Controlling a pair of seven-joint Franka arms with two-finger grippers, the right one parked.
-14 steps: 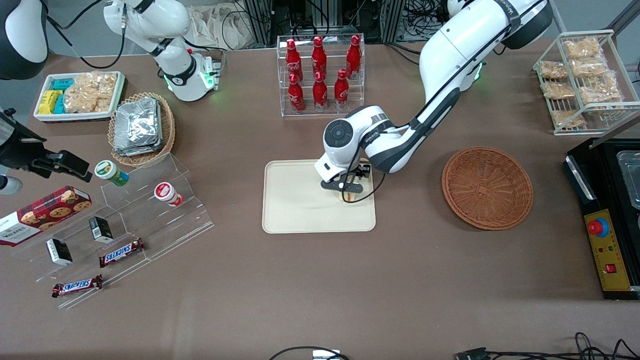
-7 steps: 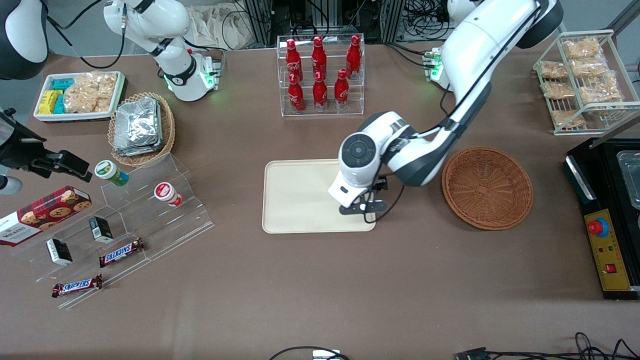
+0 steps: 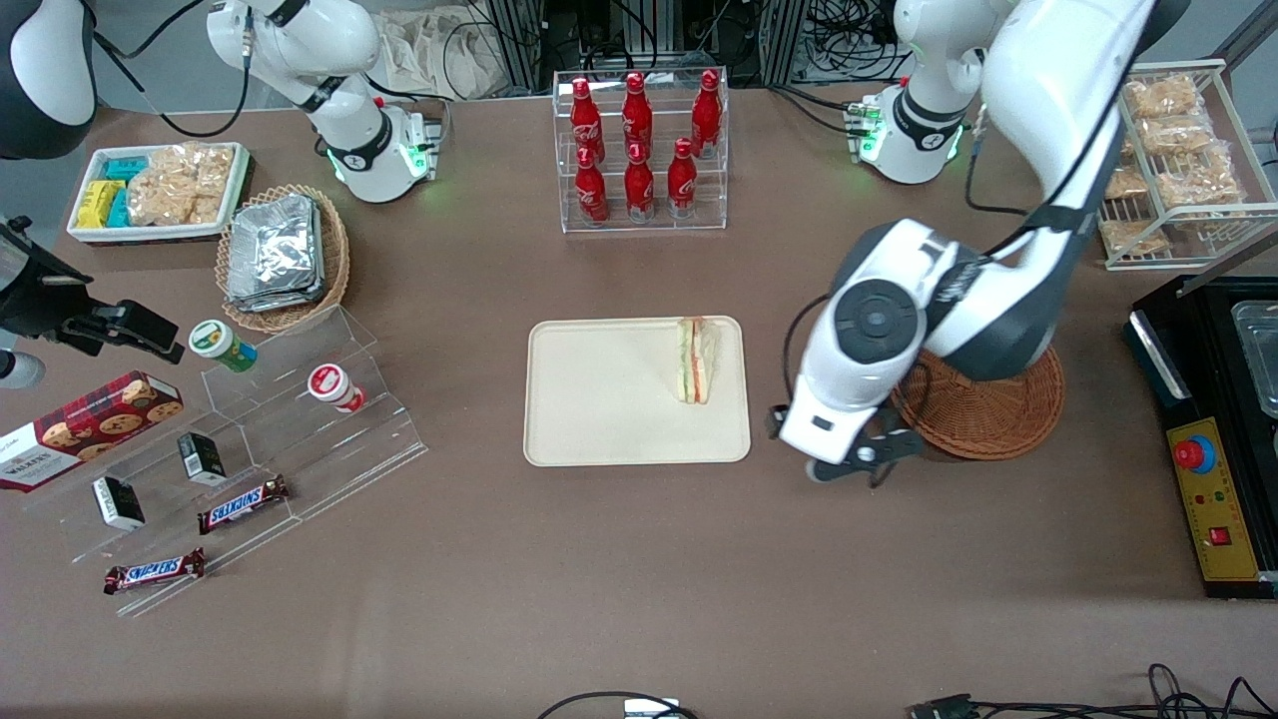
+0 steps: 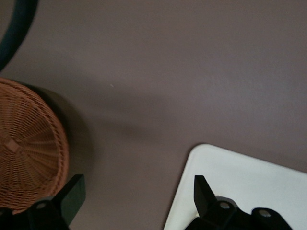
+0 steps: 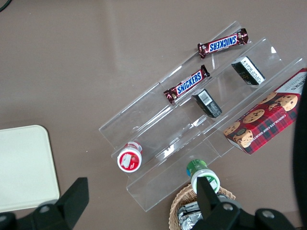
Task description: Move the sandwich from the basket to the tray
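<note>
Sandwich on the tray, my claw off to the side

The sandwich [image 3: 696,359] lay on the tray [image 3: 599,419], close to the tray's edge nearest the basket [image 3: 1008,419] and apart from my claw. My claw [image 3: 849,461] hung above the bare table [image 3: 639,559], between the tray and the basket, a little nearer the front camera than the sandwich. Its fingers [image 4: 204,194] stood spread wide with nothing between them. From my wrist I saw the tray's corner [image 4: 230,177] and the basket [image 4: 29,153].
</note>
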